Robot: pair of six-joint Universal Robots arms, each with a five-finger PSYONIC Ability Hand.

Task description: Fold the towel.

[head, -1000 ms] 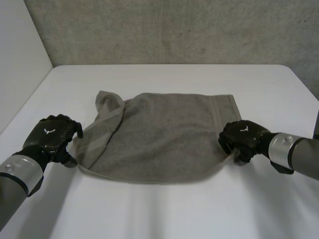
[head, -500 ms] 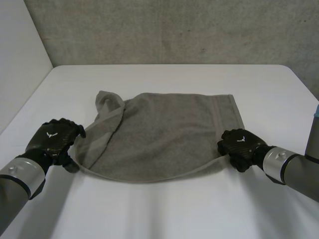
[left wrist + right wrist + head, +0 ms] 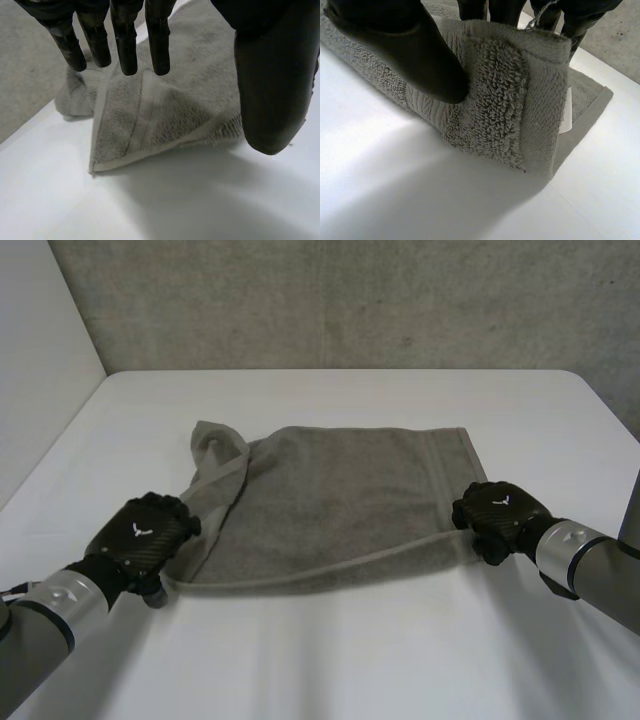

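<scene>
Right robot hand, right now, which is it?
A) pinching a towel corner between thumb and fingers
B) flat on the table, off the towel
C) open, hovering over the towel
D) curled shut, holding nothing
A: in the right wrist view the right robot hand presses its thumb on a corner of the towel, with the fingers behind that corner.

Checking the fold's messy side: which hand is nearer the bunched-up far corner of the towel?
Left. The left hand sits at the near corner of the towel, same side as the bunched corner; the right hand pinches the opposite edge.
</scene>
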